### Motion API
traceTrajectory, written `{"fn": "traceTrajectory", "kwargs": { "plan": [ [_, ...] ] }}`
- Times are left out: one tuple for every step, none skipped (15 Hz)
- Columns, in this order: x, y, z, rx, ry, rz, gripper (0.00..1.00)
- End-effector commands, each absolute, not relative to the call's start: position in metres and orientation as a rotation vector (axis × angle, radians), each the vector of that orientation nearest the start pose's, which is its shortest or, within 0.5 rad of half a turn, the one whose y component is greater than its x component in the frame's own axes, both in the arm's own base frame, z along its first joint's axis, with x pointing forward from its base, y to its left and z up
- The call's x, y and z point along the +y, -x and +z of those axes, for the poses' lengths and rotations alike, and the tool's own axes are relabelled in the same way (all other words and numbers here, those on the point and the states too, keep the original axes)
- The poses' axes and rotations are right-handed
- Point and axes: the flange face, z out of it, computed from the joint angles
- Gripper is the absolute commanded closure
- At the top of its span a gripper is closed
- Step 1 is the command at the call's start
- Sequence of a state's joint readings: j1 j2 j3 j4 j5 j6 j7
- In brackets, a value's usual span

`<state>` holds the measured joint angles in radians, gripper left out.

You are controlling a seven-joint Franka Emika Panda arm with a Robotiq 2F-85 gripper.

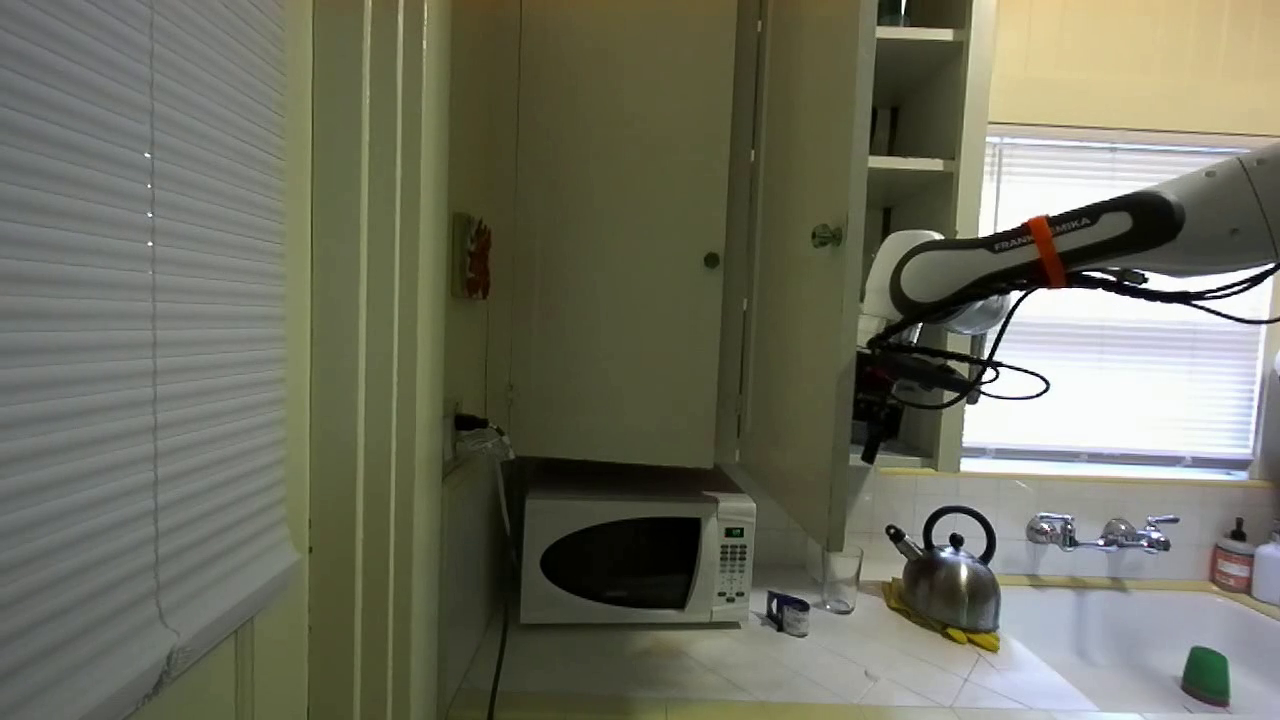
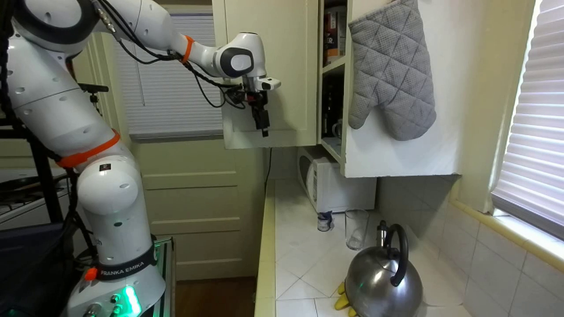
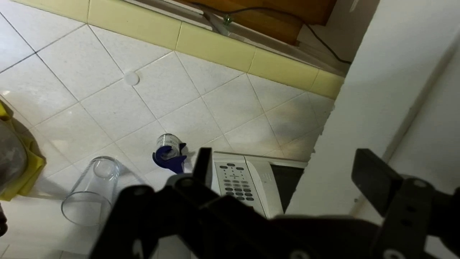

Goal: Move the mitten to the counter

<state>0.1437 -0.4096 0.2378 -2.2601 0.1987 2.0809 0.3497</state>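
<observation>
The mitten point(image 2: 392, 70), a quilted grey oven mitt, hangs against the white side of the wall cabinet in an exterior view. Its top edge is cut off by the frame, and it is out of view elsewhere. The counter point(image 2: 293, 246) is pale tile with a yellow edge; it also shows in an exterior view point(image 1: 620, 665) and in the wrist view point(image 3: 140, 108). My gripper point(image 3: 287, 165) is open and empty in the wrist view. In both exterior views the gripper point(image 1: 870, 455) point(image 2: 264, 132) points down, high above the counter, beside the open cabinet door and apart from the mitten.
The open cabinet door point(image 1: 800, 350) is close to my gripper; its edge point(image 3: 359, 118) fills the wrist view's right side. On the counter stand a microwave point(image 1: 625, 560), a small can point(image 3: 168, 147), a glass point(image 2: 356, 229) and a metal kettle point(image 2: 383, 286) on a yellow cloth. A sink point(image 1: 1110, 640) adjoins.
</observation>
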Motion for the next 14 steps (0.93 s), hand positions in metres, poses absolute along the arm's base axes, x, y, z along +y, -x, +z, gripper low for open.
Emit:
{"fn": "traceTrajectory", "kwargs": {
  "plan": [
    [0.186,-0.364,0.561,0.086,2.941,-0.317,0.00],
    [0.185,-0.354,0.568,0.078,2.927,-0.358,0.00],
    [0.183,-0.341,0.577,0.082,2.919,-0.405,0.00],
    [0.179,-0.333,0.583,0.092,2.913,-0.446,0.00],
    [0.174,-0.323,0.592,0.106,2.905,-0.495,0.00],
    [0.168,-0.316,0.597,0.137,2.901,-0.536,0.00],
    [0.181,-0.343,0.596,0.076,2.916,-0.481,0.00],
    [0.178,-0.338,0.601,0.080,2.910,-0.505,0.00],
    [0.179,-0.335,0.604,0.077,2.906,-0.520,0.00],
    [0.179,-0.335,0.604,0.076,2.907,-0.519,0.00],
    [0.179,-0.336,0.603,0.076,2.909,-0.512,0.00],
    [0.179,-0.339,0.599,0.078,2.913,-0.500,0.00],
    [0.180,-0.341,0.597,0.078,2.915,-0.491,0.00],
    [0.180,-0.342,0.596,0.079,2.917,-0.486,0.00]
  ]
}}
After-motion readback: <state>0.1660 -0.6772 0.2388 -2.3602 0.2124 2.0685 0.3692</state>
